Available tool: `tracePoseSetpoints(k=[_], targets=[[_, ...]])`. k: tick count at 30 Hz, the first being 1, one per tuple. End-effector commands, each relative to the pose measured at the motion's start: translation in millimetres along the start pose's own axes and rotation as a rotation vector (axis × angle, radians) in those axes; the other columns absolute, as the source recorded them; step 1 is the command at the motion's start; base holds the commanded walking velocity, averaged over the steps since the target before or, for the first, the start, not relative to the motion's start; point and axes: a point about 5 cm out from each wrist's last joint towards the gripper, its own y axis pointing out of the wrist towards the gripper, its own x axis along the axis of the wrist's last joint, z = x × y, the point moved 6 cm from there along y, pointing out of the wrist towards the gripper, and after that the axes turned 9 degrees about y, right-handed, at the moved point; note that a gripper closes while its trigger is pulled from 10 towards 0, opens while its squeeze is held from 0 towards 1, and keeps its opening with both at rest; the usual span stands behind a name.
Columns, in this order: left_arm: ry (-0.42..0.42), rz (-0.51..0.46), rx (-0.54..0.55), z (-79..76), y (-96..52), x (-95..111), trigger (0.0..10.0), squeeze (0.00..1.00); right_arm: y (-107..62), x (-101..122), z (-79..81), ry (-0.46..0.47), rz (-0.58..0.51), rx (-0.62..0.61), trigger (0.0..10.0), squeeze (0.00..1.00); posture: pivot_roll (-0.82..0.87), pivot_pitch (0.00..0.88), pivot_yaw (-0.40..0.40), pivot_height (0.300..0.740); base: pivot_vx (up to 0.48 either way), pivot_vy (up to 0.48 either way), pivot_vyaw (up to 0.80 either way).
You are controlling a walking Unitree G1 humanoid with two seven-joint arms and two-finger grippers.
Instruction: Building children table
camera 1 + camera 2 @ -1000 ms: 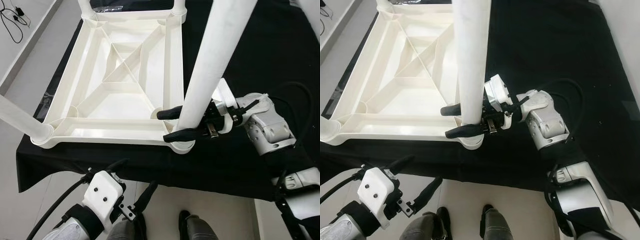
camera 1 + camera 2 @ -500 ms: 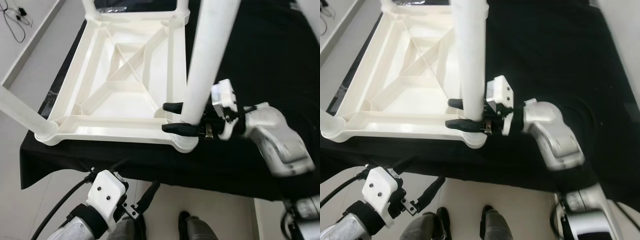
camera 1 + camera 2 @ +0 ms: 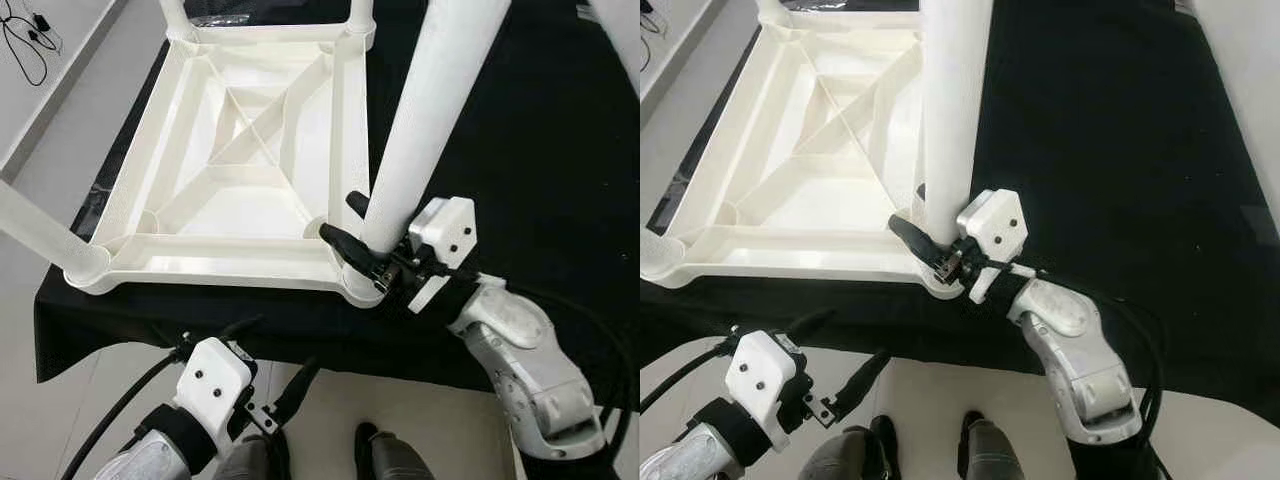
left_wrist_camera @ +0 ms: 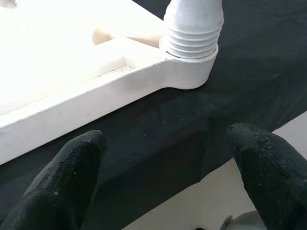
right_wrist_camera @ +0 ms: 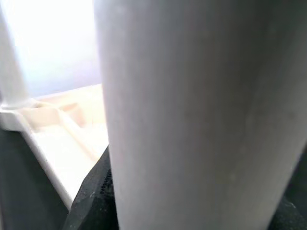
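Note:
A white plastic children's table top (image 3: 200, 262) lies upside down on a black cloth. Its near-right leg (image 3: 430, 110) stands upright in the near-right corner socket (image 3: 362, 288). My right gripper (image 3: 340, 215) is shut around this leg just above the socket, one black finger on either side; in the right wrist view the leg (image 5: 192, 115) runs between the fingers (image 5: 93, 196). My left gripper (image 3: 272, 350) hangs open below the front edge, and its wrist view looks at the near-right socket. Another leg (image 3: 40, 235) stands at the near-left corner.
The black cloth (image 3: 520, 120) covers the work surface, with its front edge hanging close to me. Two more legs (image 3: 175, 15) rise at the far corners. Black cables (image 3: 25, 35) lie on the pale floor at the far left. My feet (image 3: 385, 455) stand below.
My right arm has swung from the leg's right side round to its near side, with the gripper turning about the leg while still clasping it. The left arm has stayed put.

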Motion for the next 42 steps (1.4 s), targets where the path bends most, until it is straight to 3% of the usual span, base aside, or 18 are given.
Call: tracePoseSetpoints(k=[1,7,21,25,42], targets=[[0.0,0.032,-0.008,-1.4,-2.2,-9.0,10.0,0.0,-18.2,-66.7,-18.9,0.02,0.303,-0.191,10.0,0.0,-0.01,0.343,0.029,0.74,0.0,0.0,0.0],[0.013,0.037,0.0,0.8,-2.0,-9.9,10.0,0.0,-21.7,-71.3,-25.0,0.026,0.342,-0.324,10.0,0.0,0.0,0.335,0.03,0.74,0.0,0.0,0.0],[0.035,0.047,0.024,5.5,-0.8,-11.3,10.0,0.0,-11.7,-78.7,-30.1,0.087,0.354,-0.404,10.0,0.0,0.02,0.316,0.024,0.74,0.0,0.0,0.0],[0.037,0.052,0.029,7.4,0.2,-13.1,10.0,0.0,-15.4,-87.8,-36.0,0.178,0.4,-0.498,10.0,0.0,0.02,0.302,0.025,0.74,0.0,0.0,0.0],[0.046,0.051,0.035,8.3,2.1,-14.0,10.0,0.0,-6.8,-89.4,-36.5,0.237,0.382,-0.506,10.0,0.0,0.02,0.296,0.019,0.74,0.0,0.0,0.0]])
